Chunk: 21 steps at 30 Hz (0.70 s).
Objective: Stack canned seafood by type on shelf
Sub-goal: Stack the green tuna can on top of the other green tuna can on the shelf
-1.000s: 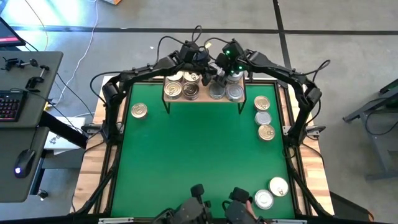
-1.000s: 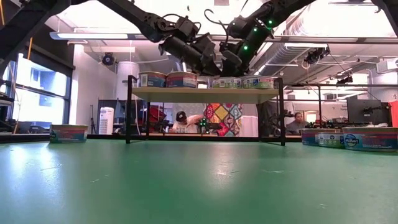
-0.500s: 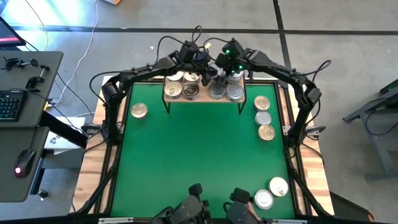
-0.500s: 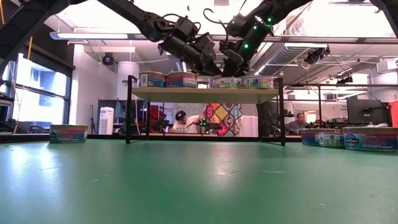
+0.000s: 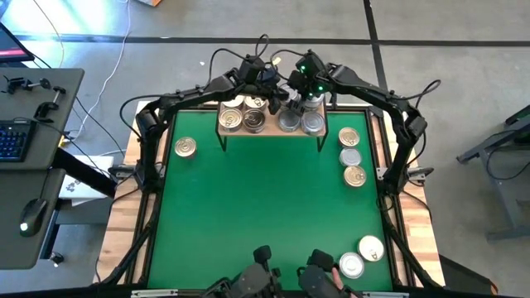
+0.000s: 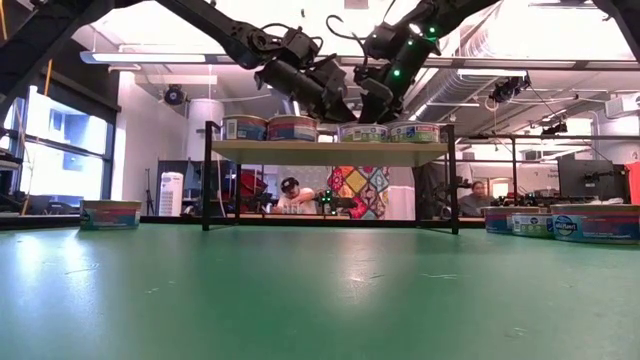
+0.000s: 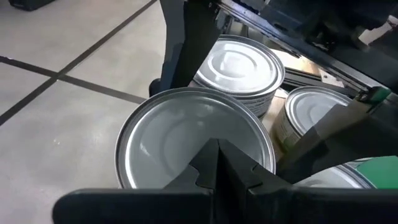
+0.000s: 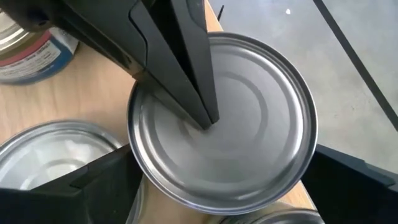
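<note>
Two grippers crowd one round silver tin [image 8: 222, 121] at the light-wood shelf [image 5: 273, 132] edge: left gripper [image 8: 208, 118] shut, pressing its lid; right gripper [image 8: 224, 180] wide around it; a slip could topple it

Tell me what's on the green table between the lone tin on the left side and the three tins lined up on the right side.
Nothing: the high view shows bare green table between the lone tin and the three tins.

Grey concrete floor [image 5: 464, 50], desk w/ keyboard [image 5: 10, 141], bright windows [image 6: 55, 140], ceiling ducts [image 6: 520, 85]
</note>
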Motion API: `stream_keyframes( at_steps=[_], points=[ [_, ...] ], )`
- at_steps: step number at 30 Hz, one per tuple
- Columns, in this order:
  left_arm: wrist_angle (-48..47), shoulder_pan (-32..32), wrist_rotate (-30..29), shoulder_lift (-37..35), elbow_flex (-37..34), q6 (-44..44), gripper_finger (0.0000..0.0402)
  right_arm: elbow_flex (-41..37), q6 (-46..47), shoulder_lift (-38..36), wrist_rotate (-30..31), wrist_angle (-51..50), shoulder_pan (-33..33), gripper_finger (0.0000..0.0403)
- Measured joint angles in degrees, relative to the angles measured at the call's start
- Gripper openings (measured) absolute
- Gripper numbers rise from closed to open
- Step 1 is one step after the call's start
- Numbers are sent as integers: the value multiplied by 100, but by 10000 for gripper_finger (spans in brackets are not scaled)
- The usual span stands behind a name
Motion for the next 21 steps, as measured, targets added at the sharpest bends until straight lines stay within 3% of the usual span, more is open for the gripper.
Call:
stream_keyframes(
  at_steps=[21],
  points=[
    [-11,-47,-34,-89,-9,65,0,-5,-109,180,2,221,47,388]
  ],
)
